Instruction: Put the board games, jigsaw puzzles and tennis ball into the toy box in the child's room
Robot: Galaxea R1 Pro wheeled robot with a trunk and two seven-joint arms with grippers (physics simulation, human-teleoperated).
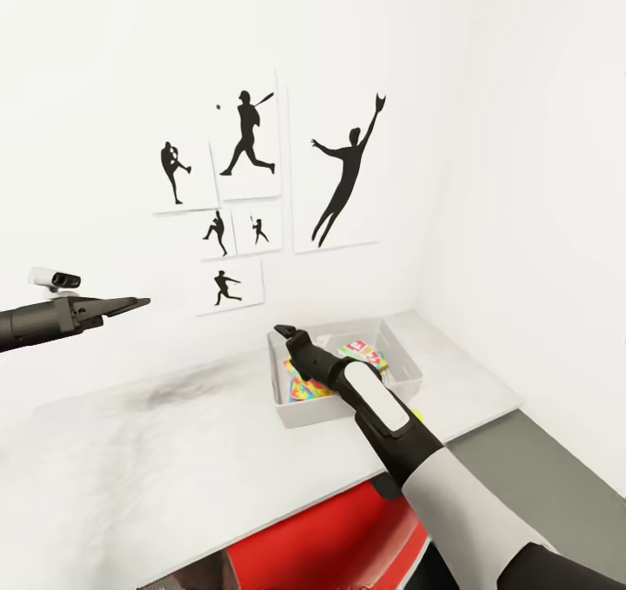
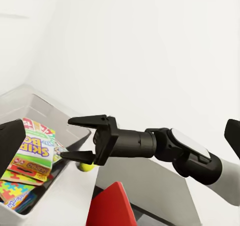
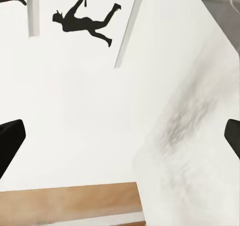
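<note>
Now the right hand (image 1: 283,336) hangs over the near corner of the toy box (image 1: 404,367) on the counter (image 1: 174,451), and its two fingers stand apart with nothing between them, which the left wrist view (image 2: 84,138) shows best. Just under that hand, a little below its lower finger, sits the tennis ball (image 2: 86,166), small and yellow-green. It looks to lie on the counter just outside the box wall, though I cannot be sure it is not touching the wall. From the head view a bit of the ball (image 1: 418,415) peeks out beside the right arm, back toward the wrist. So the ball is below and a bit behind the right hand, and that arm is much the nearer one. Inside the box lie a white, red and yellow board game (image 2: 36,147) with big letters, and under it a jigsaw puzzle (image 2: 14,192) in many colours. The left hand (image 1: 130,303) is far off to the side, up in the air by the wall, with its fingers wide apart and holding nothing. I think the right hand must pull back and dip down to reach the ball.
</note>
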